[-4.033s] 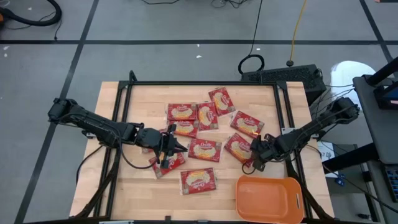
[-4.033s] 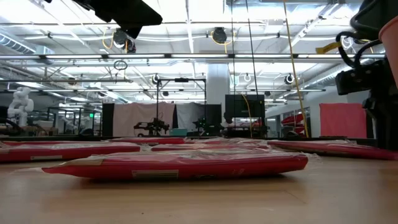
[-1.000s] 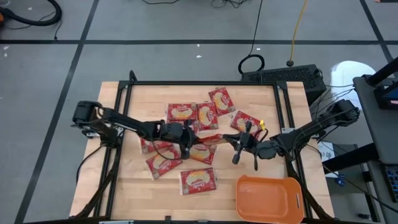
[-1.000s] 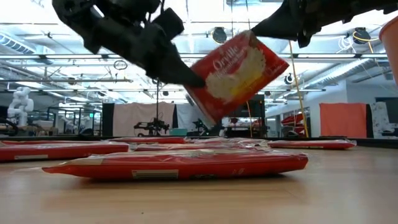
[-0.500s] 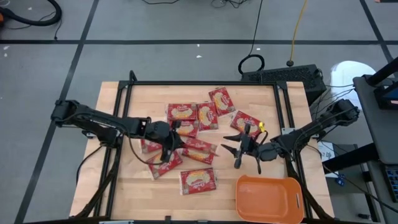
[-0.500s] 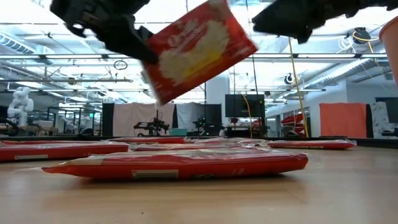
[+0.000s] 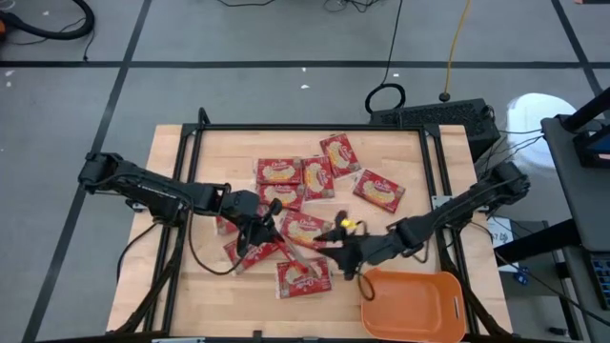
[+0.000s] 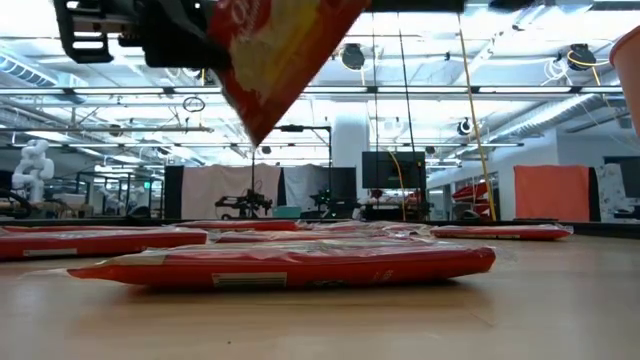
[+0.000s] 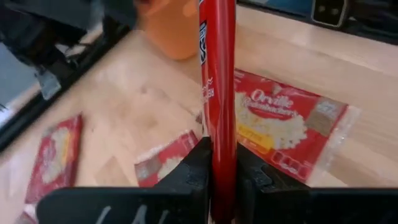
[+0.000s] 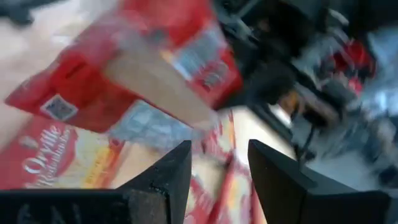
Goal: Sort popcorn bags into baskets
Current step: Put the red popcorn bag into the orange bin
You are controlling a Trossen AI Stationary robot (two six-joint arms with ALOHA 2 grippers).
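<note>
Currently pinched edge-on in left gripper (image 9: 221,177): one popcorn bag (image 9: 219,81), high above counter (image 7: 191,276). Could slip loose. Right gripper (image 10: 214,165) part open, empty, beside it; could collide. Basket (image 7: 415,303) beyond.

Floor (image 7: 286,38): grey, crossed by dark tape lines, cables lying on it.
Table (image 7: 410,143): pale wood.
Ceiling (image 8: 420,70): bright strip lights, exposed pipes.
Far side: red panel (image 8: 543,193), dark screens (image 8: 392,170).

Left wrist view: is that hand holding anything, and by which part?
Yes. The left hand is shut on a popcorn bag, pinching its near edge, bag standing edge-on. The right hand is open, holding nothing.
</note>
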